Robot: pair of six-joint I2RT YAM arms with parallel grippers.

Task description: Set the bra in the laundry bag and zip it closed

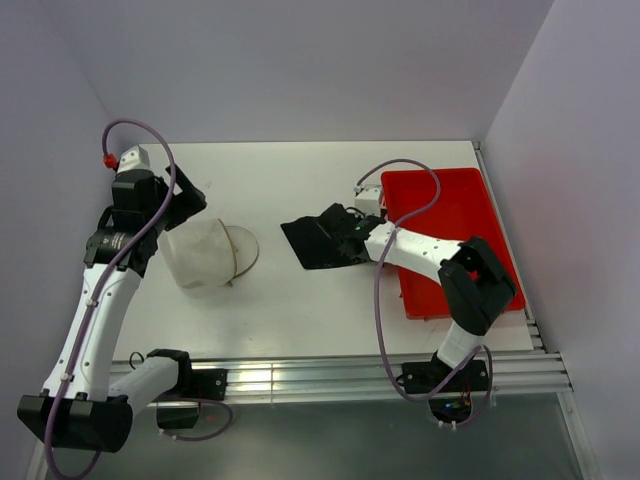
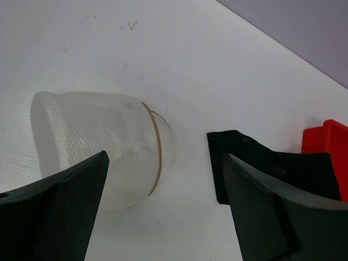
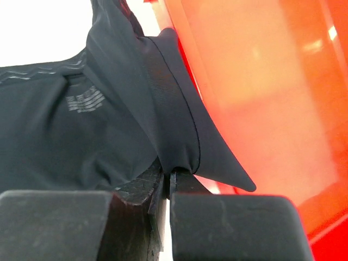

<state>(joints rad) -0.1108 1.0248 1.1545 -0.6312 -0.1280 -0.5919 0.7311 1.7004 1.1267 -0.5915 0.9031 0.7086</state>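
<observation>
Top external, right jaws clamp bra [image 1: 320,242] edge beside red tray [image 1: 450,200]; left jaws wide apart, empty, near laundry bag [image 1: 205,255]

White table [image 1: 300,310], mesh laundry bag [image 1: 205,255] on its left side; black bra [image 1: 310,242] mid-table; red tray [image 1: 450,205] at right

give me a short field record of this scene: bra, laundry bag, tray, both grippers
laundry bag: on its side on the table, wire rim facing right; zipper state unclear
bra: spread on the table between the bag and the red tray, apart from the bag
right gripper: shut on a fold of the bra's edge beside the tray
left gripper: open, over the bag, holding nothing
stage: bra not yet in the bag
</observation>
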